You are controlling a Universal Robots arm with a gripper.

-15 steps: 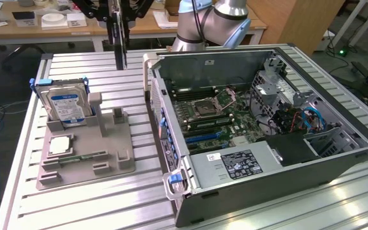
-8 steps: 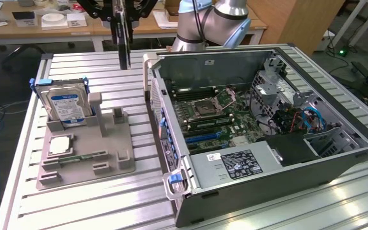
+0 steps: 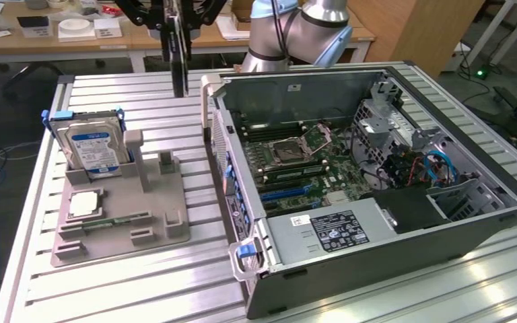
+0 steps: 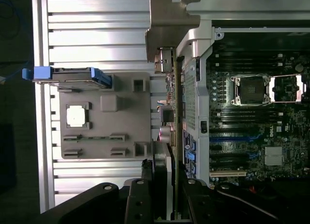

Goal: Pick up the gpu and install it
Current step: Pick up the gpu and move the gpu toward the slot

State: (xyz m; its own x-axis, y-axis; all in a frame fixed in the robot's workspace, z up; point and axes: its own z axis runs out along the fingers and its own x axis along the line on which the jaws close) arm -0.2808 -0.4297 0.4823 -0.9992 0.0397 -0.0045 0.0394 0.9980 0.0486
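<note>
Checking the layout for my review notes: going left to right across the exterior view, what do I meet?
Hard drive standing in the grey holder → gpu, hanging edge-on from the gripper → CPU socket inside the open computer case → blue cables.

gpu (image 3: 180,67) 1 | hard drive (image 3: 95,149) 1 | case (image 3: 375,269) 1 | holder (image 3: 142,195) 1
</note>
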